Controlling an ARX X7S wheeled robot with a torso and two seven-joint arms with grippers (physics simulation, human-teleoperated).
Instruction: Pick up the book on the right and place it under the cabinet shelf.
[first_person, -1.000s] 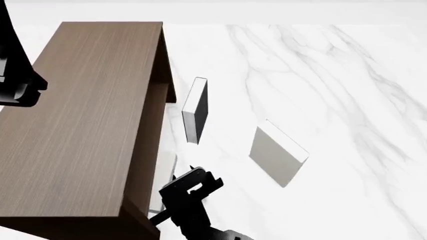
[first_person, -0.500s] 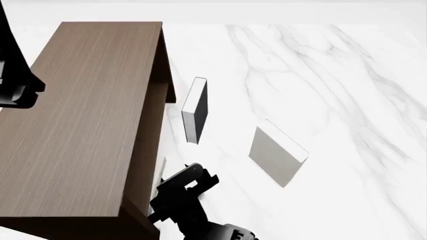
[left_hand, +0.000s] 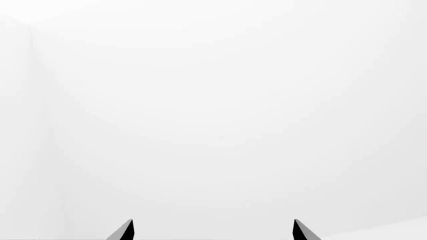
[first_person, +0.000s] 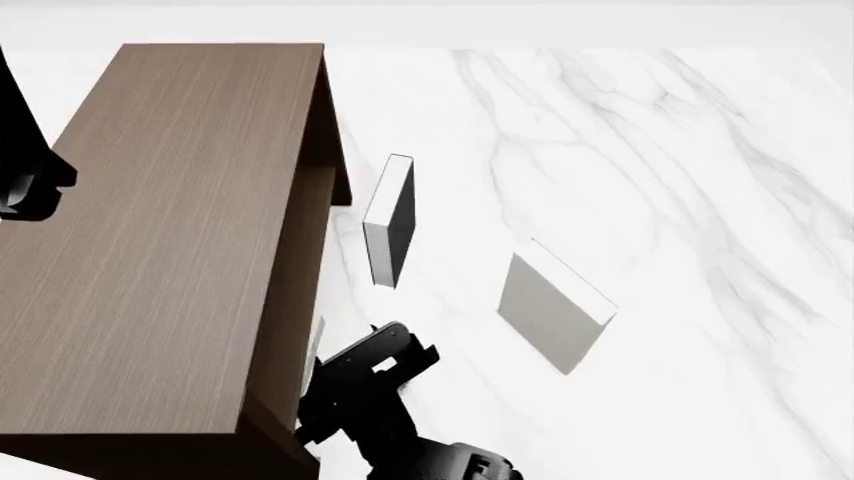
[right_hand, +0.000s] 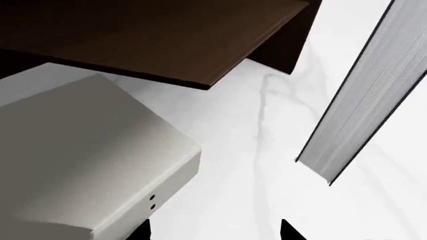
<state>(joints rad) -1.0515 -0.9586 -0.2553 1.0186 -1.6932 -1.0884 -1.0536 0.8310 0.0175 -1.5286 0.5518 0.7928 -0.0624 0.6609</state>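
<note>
Book (right_hand: 87, 165), the plain bright-white hardcover with two tiny dark dots near one corner, lay flat on the marble tabletop (first_person: 641, 150), its far part tucked beneath the dark-brown board of the cabinet shelf (first_person: 174, 230). We judged the placing step close to done: only the near corner showed outside the overhang. The right gripper (right_hand: 217, 232) sat low at the cabinet's near right side with its fingertips spread wide and nothing between them; the book lay just beside one tip, and we could not tell whether they touched. The left gripper (left_hand: 212, 232) hung spread and empty too, facing blank white. Next, we thought, came either a short nudge deeper under the shelf or a straight retreat, kept clear of the dark-faced white book (first_person: 390, 220) standing on edge nearby. Further right lay the grey-beige book (first_person: 554, 310), blocky and matte. The cabinet showed fine straight wood grain; the marble was glossy with faint grey veins.
</note>
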